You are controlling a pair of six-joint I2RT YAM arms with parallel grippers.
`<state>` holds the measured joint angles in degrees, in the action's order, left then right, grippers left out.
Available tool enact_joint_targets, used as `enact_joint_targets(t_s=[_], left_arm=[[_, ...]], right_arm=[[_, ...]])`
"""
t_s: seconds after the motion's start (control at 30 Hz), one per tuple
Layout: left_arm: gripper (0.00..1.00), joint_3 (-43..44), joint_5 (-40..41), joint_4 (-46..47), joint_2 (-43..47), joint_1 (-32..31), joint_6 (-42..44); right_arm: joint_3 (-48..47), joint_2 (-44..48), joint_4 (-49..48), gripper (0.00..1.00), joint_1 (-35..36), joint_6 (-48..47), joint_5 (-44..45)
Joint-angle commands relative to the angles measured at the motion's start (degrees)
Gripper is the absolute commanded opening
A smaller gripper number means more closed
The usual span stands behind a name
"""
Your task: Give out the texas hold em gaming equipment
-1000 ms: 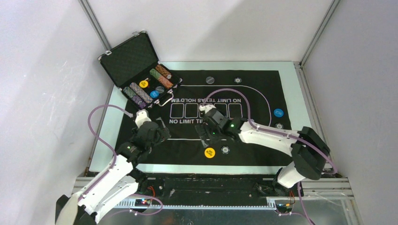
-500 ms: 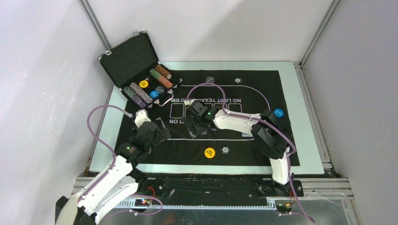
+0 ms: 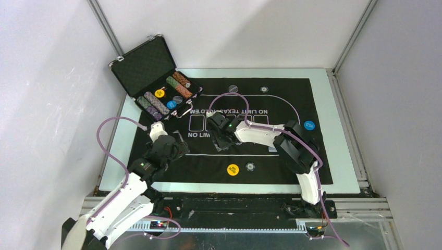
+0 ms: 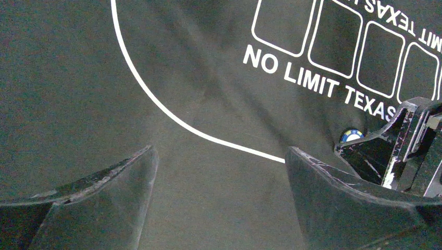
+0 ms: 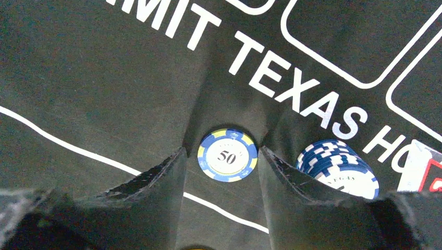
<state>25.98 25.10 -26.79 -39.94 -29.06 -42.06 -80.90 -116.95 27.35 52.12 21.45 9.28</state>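
We've got a pale bench [image 3: 338, 120] here, black lettered mat [image 3: 208, 166] covering most of it, open case [image 3: 148, 65] at the far-left corner.

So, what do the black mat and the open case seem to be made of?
Black mat: probably felt or cloth, matte, with soft creases. Open case: bright edges look like metal; the lid lining looks like dimpled foam, though unsure.

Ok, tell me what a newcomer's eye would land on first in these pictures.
The black mat with white lettering dominates, and an open case holding rows of chips sits at its far left corner. At mid-mat the right pincer straddles a blue-and-yellow 50 chip lying flat, a blue-and-white chip stack beside it. A yellow disc glows near the mat's near edge.
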Motion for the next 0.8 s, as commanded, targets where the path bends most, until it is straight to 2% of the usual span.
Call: enact_joint_targets(t_s=[0.0, 0.1, 0.27, 0.4, 0.5, 0.63, 0.77], left_arm=[[0.98, -0.33, 1.2, 0.41, 0.44, 0.32, -0.21], [0.98, -0.31, 1.18, 0.46, 0.29, 0.32, -0.21], [0.98, -0.31, 1.18, 0.46, 0.28, 0.32, -0.21], [0.98, -0.31, 1.19, 0.43, 0.28, 0.32, -0.21], [0.98, -0.31, 1.18, 0.46, 0.3, 0.32, -0.21], [0.98, -0.31, 1.31, 0.38, 0.32, 0.32, -0.21], [0.98, -0.31, 1.48, 0.3, 0.58, 0.31, -0.21]], right_arm=[[-0.97, -0.72, 0.06, 0.53, -0.35, 1.37, 1.38], [-0.21, -0.37, -0.2, 0.48, -0.38, 1.67, 1.05], [0.55, -0.38, 0.1, 0.47, -0.66, 2.46, 2.27], [0.61, -0.54, 0.6, 0.58, -0.8, 2.62, 3.52], [0.61, -0.79, 0.76, 0.59, -0.64, 2.6, 3.87], [0.7, -1.35, 0.93, 0.52, -0.02, 2.74, 3.23], [2.08, -0.87, -0.08, 0.38, 0.04, 3.51, 0.28]])
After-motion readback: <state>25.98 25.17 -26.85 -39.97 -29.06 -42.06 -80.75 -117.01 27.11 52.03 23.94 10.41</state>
